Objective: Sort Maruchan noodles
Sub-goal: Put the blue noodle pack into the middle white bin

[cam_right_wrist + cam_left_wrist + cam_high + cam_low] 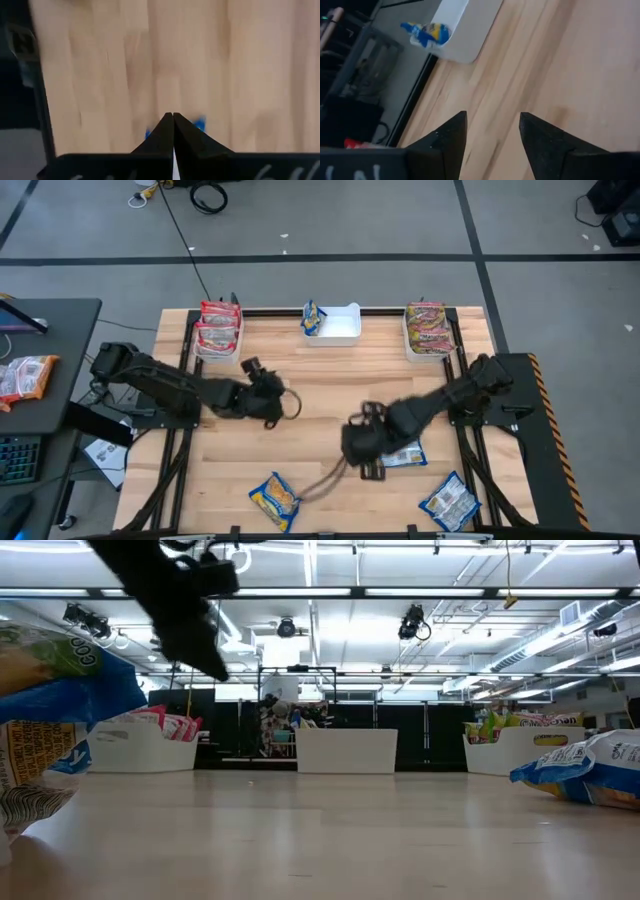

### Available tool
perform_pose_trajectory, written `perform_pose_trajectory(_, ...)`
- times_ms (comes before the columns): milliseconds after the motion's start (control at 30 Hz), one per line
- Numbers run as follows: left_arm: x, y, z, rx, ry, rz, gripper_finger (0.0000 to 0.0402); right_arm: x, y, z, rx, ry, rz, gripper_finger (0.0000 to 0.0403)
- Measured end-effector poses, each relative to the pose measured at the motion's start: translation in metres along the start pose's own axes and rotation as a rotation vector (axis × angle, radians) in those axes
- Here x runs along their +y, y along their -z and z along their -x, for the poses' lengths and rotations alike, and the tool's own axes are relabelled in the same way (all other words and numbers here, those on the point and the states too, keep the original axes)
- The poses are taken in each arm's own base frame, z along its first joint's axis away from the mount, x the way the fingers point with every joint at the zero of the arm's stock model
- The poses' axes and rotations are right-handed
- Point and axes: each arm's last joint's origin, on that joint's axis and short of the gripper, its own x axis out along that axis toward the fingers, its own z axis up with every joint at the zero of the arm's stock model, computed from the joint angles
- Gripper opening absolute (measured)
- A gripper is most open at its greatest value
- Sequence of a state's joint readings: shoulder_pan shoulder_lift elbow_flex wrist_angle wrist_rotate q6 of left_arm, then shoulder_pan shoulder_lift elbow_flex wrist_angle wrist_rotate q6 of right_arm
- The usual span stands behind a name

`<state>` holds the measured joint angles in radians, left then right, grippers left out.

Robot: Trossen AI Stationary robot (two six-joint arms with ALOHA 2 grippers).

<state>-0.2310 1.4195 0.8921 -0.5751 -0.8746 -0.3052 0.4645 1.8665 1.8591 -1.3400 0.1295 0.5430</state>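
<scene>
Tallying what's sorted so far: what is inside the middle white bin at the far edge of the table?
The middle white bin holds one blue-yellow noodle packet, leaning at its left end. The rest of the bin's floor looks bare from above; nothing shows under the packet.

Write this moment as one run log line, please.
left gripper: open, empty, mid-table | right gripper: shut, over blue-white packet | middle bin: one blue-yellow packet
</scene>
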Motion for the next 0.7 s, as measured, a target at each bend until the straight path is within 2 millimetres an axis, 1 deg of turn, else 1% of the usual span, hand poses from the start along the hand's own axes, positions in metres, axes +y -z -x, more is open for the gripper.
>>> perform_pose_trajectory(133, -0.008, 0.018, 0.021, 0.02, -0.041, -0.001, 0.0187, 0.024, 0.024, -0.018, 0.181, 0.095, -0.096, 0.0005)
perform_pose_trajectory(233, -0.012, 0.029, 0.034, 0.016, -0.068, 0.023, 0.0187, 0.041, 0.038, -0.033, 0.321, 0.136, -0.123, 0.0005)
perform_pose_trajectory(333, -0.016, 0.036, 0.045, 0.0, -0.059, 0.052, 0.0187, 0.056, 0.047, -0.052, 0.394, 0.115, -0.085, 0.0006)
perform_pose_trajectory(400, -0.02, 0.038, 0.051, -0.017, -0.039, 0.066, 0.0187, 0.062, 0.053, -0.069, 0.442, 0.098, -0.051, 0.0005)
perform_pose_trajectory(467, -0.024, 0.041, 0.056, -0.032, -0.02, 0.069, 0.0187, 0.064, 0.062, -0.089, 0.526, 0.108, -0.033, 0.0005)
perform_pose_trajectory(533, -0.026, 0.042, 0.061, -0.043, -0.004, 0.069, 0.0187, 0.06, 0.071, -0.107, 0.613, 0.139, -0.027, 0.0005)
perform_pose_trajectory(633, -0.029, 0.044, 0.065, -0.055, 0.013, 0.073, 0.0187, 0.048, 0.084, -0.127, 0.685, 0.193, -0.019, 0.0005)
perform_pose_trajectory(700, -0.03, 0.045, 0.068, -0.061, 0.021, 0.069, 0.0187, 0.038, 0.088, -0.139, 0.71, 0.231, -0.023, 0.0005)
